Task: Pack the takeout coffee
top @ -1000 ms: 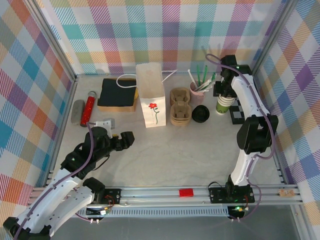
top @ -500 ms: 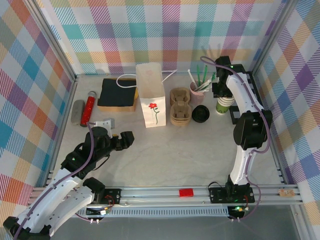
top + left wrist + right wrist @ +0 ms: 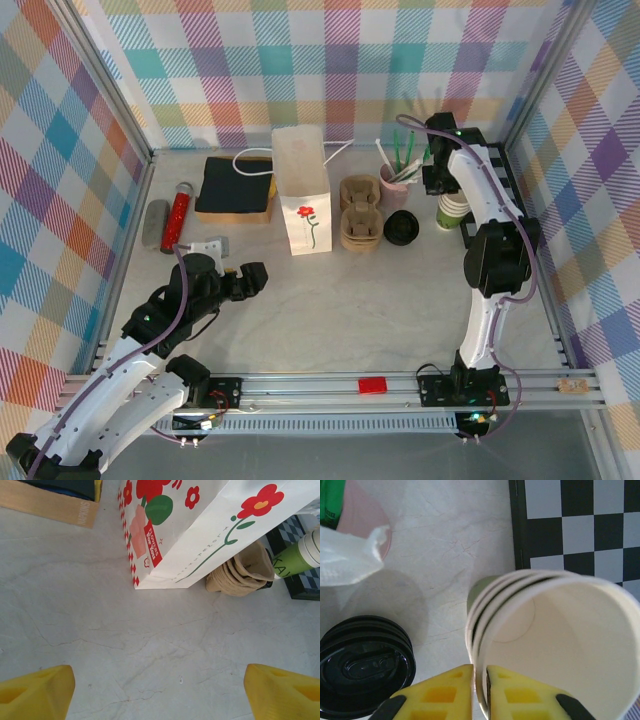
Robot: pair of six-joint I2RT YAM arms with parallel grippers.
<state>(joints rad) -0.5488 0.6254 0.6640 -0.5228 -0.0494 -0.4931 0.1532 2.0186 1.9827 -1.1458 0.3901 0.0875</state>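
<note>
Plaid walls are boxing in a pale marbled bench [image 3: 330,310]. The white paper bag [image 3: 303,200] is standing upright toward its back, mouth facing up. Running rightward from the bag, the brown cup carriers [image 3: 360,225], a black lid [image 3: 362,670] and a stack of green cups [image 3: 451,212] are sitting in a row. The stack is standing upright at the edge of a checkered mat [image 3: 580,525].

As I judge it, the takeout coffee is waiting in two parts. One is the lidless top cup [image 3: 560,645] of the stack and the other is the lid lying just beside it on the bag's side; whether anything is sitting under that lid I cannot tell.

The right fingers [image 3: 466,680] are pinching the top cup's rim, one finger outside the wall and one inside, with the cup's long axis running straight down from them. The bag is lying well to their left, past the lid and carriers. The left fingers [image 3: 35,690] are hanging spread wide over bare bench, well apart from the cups, so the right arm is the nearer one.

Against a second ago, the right fingers are now closed on the rim where they were standing apart, and that arm's elbow is sitting farther in. The left arm is unchanged.
</note>
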